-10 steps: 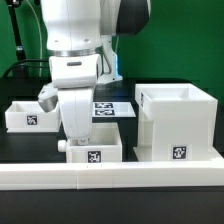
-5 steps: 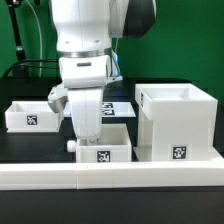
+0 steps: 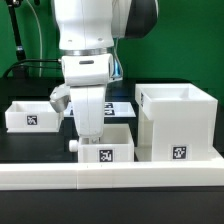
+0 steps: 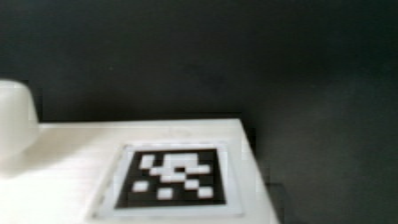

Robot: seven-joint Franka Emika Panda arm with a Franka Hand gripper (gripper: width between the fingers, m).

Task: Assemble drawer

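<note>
A small knobbed white tray (image 3: pixel 108 152) with a tag on its front sits on the black table at the front middle, just to the exterior view's left of the tall white casing (image 3: pixel 178 125). My gripper (image 3: pixel 92 136) reaches down into this tray. Its fingertips are hidden behind the tray's wall, and the tray travels with it. The tray's knob (image 3: pixel 73 144) points to the exterior view's left. The wrist view shows a tagged white face (image 4: pixel 175 178) close up and a rounded white part (image 4: pixel 15 115), with no fingers in sight. A second tray (image 3: pixel 30 115) sits at the far left.
A long low white rail (image 3: pixel 110 176) runs along the table's front edge, right in front of the tray and casing. The marker board (image 3: pixel 114 108) lies flat behind my arm. A green wall and dark cables stand at the back.
My arm and the small tray have slid together to the exterior view's right, closer to the casing. The casing and the far-left tray have not moved.
</note>
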